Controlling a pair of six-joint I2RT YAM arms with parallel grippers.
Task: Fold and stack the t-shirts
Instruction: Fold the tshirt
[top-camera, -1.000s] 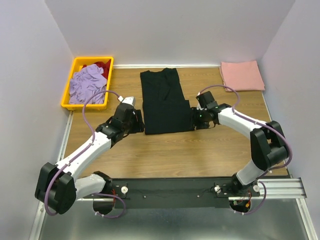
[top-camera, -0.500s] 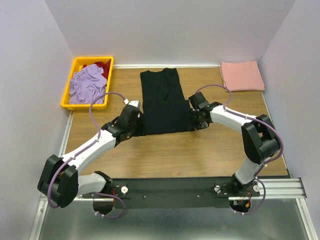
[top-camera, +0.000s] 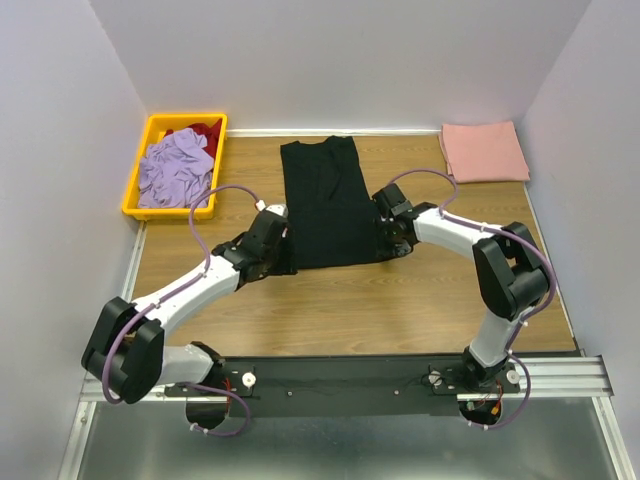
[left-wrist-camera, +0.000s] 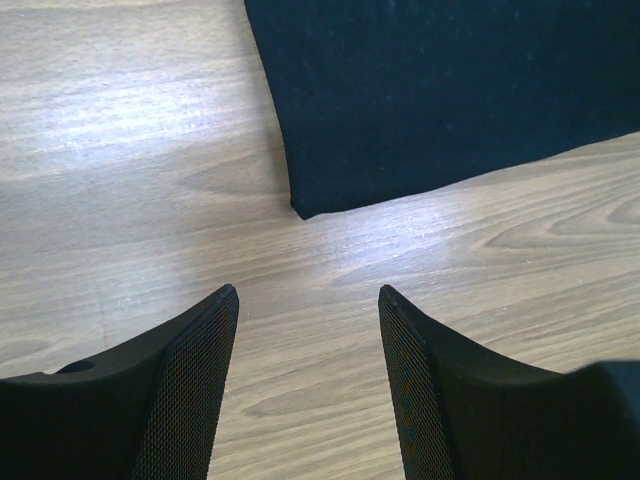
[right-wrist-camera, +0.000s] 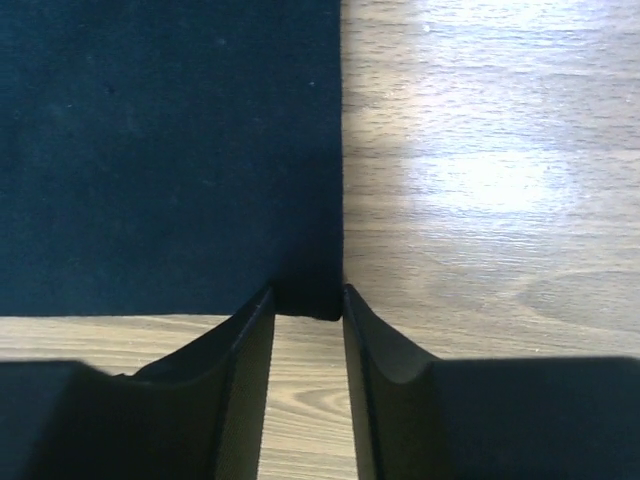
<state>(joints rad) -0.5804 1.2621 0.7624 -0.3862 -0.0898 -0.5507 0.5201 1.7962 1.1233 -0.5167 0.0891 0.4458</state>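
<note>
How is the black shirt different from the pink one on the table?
The black t-shirt lies long and flat in the middle of the table. The pink t-shirt is folded into a smaller rectangle in the far right corner. The left gripper and the right gripper are at the black one's near corners, and neither is near the pink one. Both shirts are plain, single-colour cloth lying flat.
</note>
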